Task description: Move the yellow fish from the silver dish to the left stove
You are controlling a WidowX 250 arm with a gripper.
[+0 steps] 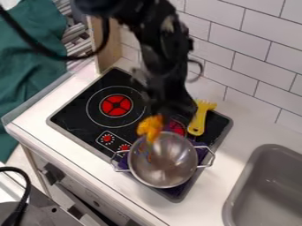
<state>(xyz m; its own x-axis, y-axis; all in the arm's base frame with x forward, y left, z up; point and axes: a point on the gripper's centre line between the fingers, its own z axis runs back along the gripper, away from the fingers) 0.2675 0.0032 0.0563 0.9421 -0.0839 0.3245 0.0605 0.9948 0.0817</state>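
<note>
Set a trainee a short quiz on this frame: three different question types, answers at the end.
1. Multiple choice: what is directly under the silver dish?
a) a wooden board
b) a purple cloth
c) a white plate

2. True or false: the yellow utensil is lying in the sink.

3. Short answer: where is the yellow fish, and has it reached the left burner?

Key:
1. b
2. False; the utensil is by the stove's right-hand burner.
3. Held by the gripper at the dish's upper rim; it has not reached the left burner.
</note>
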